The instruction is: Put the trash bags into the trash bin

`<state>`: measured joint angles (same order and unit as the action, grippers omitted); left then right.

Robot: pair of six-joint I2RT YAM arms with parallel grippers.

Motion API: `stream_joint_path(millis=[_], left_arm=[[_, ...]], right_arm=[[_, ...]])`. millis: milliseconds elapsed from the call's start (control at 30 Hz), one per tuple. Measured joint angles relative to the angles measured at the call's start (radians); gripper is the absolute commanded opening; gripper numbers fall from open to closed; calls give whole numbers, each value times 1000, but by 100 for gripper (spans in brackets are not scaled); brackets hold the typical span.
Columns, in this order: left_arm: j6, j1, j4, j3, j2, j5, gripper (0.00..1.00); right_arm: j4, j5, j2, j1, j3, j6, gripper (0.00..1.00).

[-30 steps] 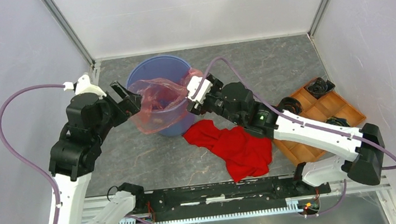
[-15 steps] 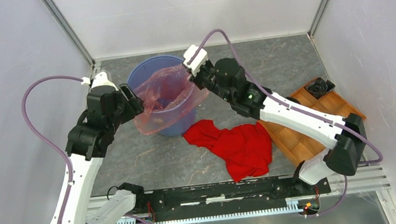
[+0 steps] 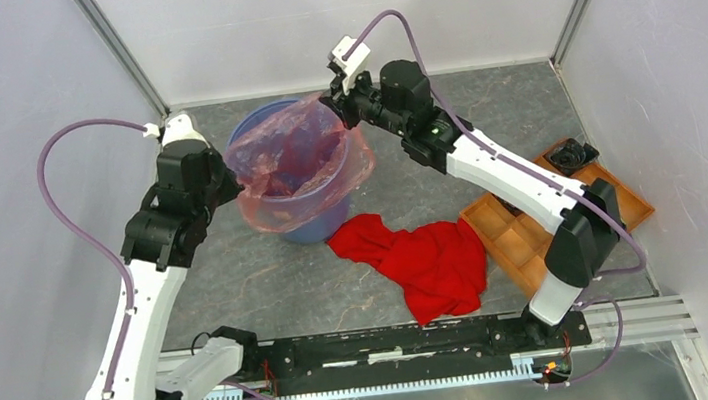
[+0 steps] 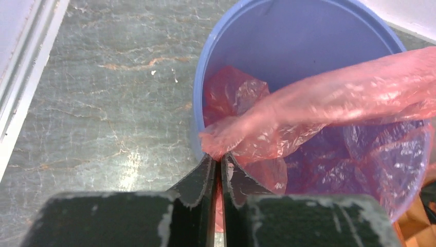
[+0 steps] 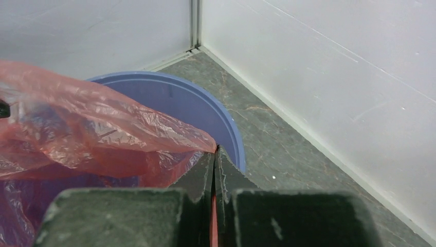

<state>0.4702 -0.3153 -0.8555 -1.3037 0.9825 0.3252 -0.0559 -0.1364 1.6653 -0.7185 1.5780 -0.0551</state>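
Observation:
The round blue trash bin (image 3: 318, 226) stands at the back middle of the table. A translucent red-orange trash bag (image 3: 297, 161) is stretched over its mouth and hangs partly inside and over the front rim. My left gripper (image 3: 230, 181) sits at the bin's left rim, shut on the bag's edge (image 4: 226, 141). My right gripper (image 3: 332, 102) is at the far right rim, shut on the opposite edge of the bag (image 5: 203, 143). The bin's blue rim (image 4: 203, 72) and wall (image 5: 226, 123) show behind the film in both wrist views.
A red cloth (image 3: 422, 258) lies crumpled on the table just in front and right of the bin. An orange-brown compartment tray (image 3: 535, 230) with dark items sits at the right. White walls enclose the back and sides.
Both grippers have shut on the bag's edges. The right arm moved back and up to the far rim, the left moved to the left rim, spreading the bag over the bin's mouth.

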Motion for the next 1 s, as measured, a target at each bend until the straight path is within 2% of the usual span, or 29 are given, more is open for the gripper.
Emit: stream_joint_path(millis=[233, 400, 533, 700, 833, 1000], left_arm=[[-1, 14, 37, -46, 88, 94, 10], [-1, 90, 78, -85, 181, 90, 13], [0, 209, 114, -95, 260, -15, 8], [19, 354, 180, -93, 334, -208, 8], [40, 393, 230, -86, 338, -306, 10], [51, 394, 272, -87, 346, -352, 11]], right_arm=[[12, 6, 105, 16, 112, 5, 0], [11, 6, 199, 47, 183, 14, 0], [3, 0, 249, 66, 209, 32, 1], [-8, -41, 293, 73, 220, 73, 6], [-29, -57, 314, 79, 224, 97, 10], [-65, -69, 346, 100, 256, 138, 18]])
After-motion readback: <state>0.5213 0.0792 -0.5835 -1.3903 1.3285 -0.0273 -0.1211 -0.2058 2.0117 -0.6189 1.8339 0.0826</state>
